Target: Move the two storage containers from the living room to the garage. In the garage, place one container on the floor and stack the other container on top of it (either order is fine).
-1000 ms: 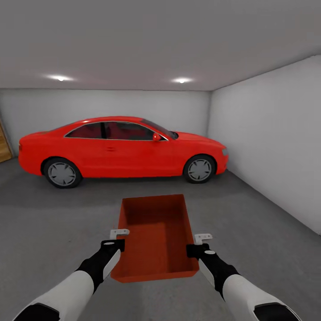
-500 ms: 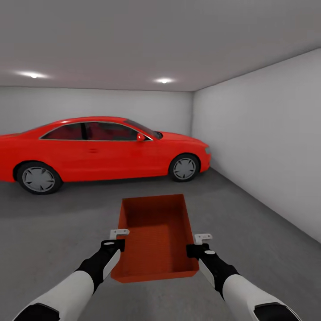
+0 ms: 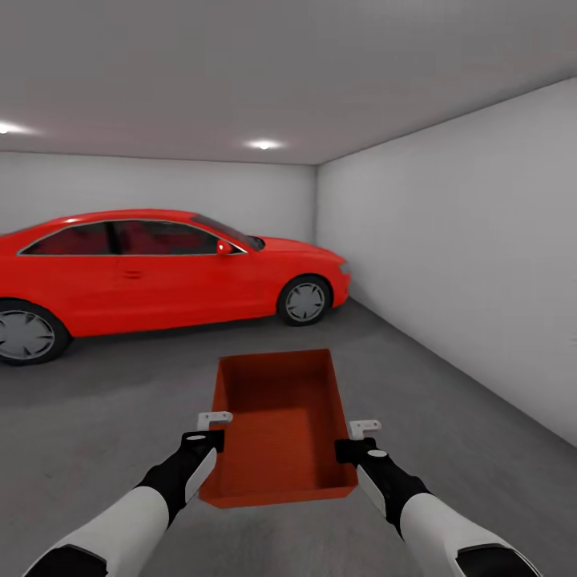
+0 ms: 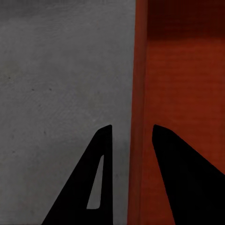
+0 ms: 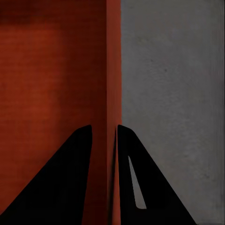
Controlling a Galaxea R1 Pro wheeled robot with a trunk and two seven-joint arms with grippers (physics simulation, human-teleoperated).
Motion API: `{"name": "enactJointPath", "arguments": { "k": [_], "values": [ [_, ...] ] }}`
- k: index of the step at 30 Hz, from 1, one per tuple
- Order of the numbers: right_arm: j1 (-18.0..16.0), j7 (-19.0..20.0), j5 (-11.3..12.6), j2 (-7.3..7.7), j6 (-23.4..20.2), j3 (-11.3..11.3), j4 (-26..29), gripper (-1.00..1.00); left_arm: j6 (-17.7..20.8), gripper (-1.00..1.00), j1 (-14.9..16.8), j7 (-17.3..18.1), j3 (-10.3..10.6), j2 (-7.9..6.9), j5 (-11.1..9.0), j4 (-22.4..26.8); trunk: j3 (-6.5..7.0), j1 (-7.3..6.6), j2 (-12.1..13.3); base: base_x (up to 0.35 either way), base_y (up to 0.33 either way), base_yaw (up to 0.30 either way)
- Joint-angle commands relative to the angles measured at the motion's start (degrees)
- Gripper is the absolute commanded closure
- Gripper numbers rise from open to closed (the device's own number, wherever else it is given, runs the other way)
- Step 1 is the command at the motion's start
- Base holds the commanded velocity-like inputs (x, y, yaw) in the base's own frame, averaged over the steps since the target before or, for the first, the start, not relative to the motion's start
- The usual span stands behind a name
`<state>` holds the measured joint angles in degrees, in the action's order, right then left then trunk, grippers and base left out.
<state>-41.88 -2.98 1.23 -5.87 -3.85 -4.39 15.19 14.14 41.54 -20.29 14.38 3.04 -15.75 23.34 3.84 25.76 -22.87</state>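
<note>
**Garage reached, bin carried w/ both arms**

Grey concrete floor point(image 3: 96, 417) ahead, red car point(image 3: 160, 272) parked well beyond, blank wall point(image 3: 465, 264) on the right. One storage container point(image 3: 280, 425) hangs above the floor btwn both arms. Left gripper point(image 3: 210, 429) is clenched over its left wall, right gripper point(image 3: 358, 437) over its right wall, one finger inside & one outside each.

Risk: thin-wall pinches only. If one arm lowers faster, I'd expect the bin to tilt or slip out.

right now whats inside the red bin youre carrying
Nothing that shows: the bin looks empty, with its bare floor and inner walls in view. The near inside corners by the left gripper and right gripper are partly hidden.
</note>
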Motion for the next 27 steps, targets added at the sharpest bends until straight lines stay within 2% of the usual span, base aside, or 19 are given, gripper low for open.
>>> {"name": "enactJointPath", "arguments": {
  "k": [1,27],
  "values": [
    [0.0,-0.8,0.7,0.07,-0.4,-0.3,-0.1,1.00,-4.3,1.00,0.0,-0.9,0.6,-0.14,0.1,0.3,-0.03,0.02,-0.1,0.000,0.000,-0.245],
    [0.0,-0.8,0.7,0.15,-0.4,-0.2,-0.1,1.00,-4.3,1.00,0.0,-0.9,0.6,-0.14,0.1,0.3,-0.03,0.02,-0.1,0.000,0.000,-0.245]
  ]
}}
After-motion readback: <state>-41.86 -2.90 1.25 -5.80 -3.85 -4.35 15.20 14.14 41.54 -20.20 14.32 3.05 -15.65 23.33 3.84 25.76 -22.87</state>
